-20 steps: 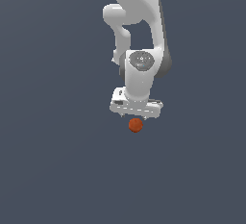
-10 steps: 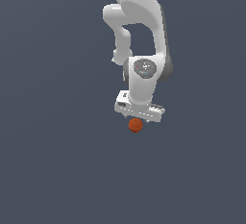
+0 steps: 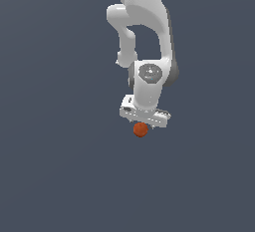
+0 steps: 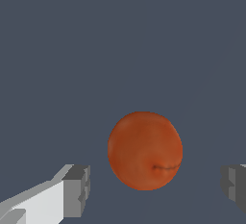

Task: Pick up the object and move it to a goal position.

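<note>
The object is a small red-orange ball [image 3: 140, 130] on the plain grey floor, directly under the white gripper [image 3: 143, 124] in the exterior view. In the wrist view the ball [image 4: 144, 150] sits between the two fingertips [image 4: 77, 191], with clear gaps on both sides. The gripper is open and straddles the ball without touching it. The fingers are mostly hidden behind the hand in the exterior view.
The white Panda arm [image 3: 144, 37] rises above the gripper toward the top of the exterior view. A uniform dark grey surface [image 3: 60, 166] lies all around. No goal marker shows.
The gripper has come down toward the ball over the last second, closing the gap above it. The ball has not moved.
</note>
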You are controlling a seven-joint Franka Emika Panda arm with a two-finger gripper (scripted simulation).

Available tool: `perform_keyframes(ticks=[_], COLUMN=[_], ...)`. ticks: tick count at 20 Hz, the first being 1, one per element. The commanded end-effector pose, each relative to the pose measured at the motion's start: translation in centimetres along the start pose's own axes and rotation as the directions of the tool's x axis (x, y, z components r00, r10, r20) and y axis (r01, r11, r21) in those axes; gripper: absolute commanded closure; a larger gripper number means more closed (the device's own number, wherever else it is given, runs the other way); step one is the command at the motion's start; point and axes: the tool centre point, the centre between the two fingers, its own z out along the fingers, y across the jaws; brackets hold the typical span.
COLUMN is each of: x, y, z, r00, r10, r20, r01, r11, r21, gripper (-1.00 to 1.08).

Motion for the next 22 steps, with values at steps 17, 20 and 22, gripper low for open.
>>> perform_keyframes(ticks=[17,20,22], x=[0.0,0.0,0.0], y=[0.0,0.0,0.0], z=[4.5,4.5,4.5], r00=[1.000,1.000,1.000], r10=[0.004,0.004,0.004], r20=[0.001,0.001,0.001], r01=[-0.004,-0.004,-0.004], r11=[1.000,1.000,1.000], r21=[0.000,0.000,0.000], gripper=[1.08,1.08,1.08])
